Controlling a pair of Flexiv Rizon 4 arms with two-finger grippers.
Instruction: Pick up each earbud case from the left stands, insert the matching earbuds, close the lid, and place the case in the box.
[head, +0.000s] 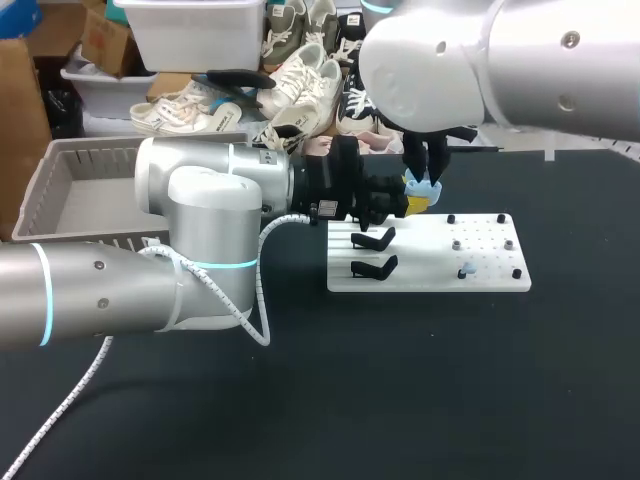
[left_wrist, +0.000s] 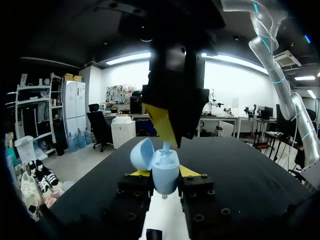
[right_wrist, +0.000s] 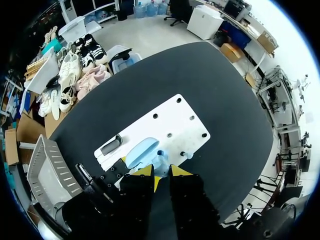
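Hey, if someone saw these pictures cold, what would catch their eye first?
First, the open pale blue earbud case, clamped in the left gripper over the far edge of the white board. The right gripper hangs straight above it, pinching a matching earbud at the case's mouth. Off to the left sits a grey basket.

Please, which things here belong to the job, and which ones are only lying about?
Job: earbud case, earbud, left pincer, right pincer, white board, black stands, grey box.
Lying about: the left arm's loose white cable.
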